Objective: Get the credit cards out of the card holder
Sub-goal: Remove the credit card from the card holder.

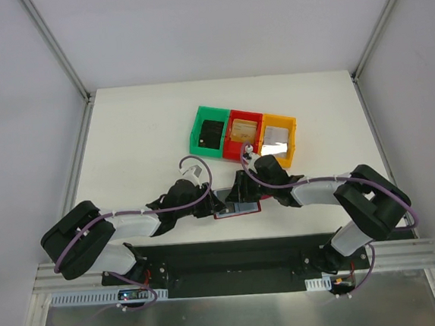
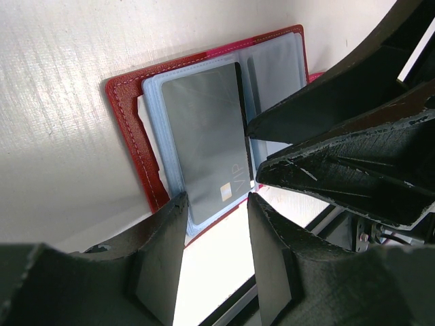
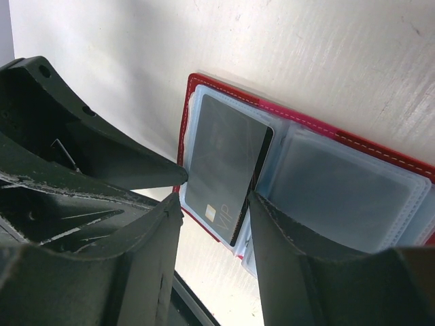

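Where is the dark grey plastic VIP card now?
In the left wrist view, the card lies on the open red card holder's left page, beside the right gripper.

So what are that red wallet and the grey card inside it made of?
Wallet: red leather or imitation, judging by its matte grain and stitched edge. Pockets: soft clear plastic, glossy and slightly wrinkled. Card: probably stiff plastic, smooth grey, printed VIP.

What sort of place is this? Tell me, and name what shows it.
Probably a robot lab test cell: a white table walled by grey panels on metal frame posts, a left arm and a right arm bolted to a base plate at its near edge, and a row of small coloured bins.
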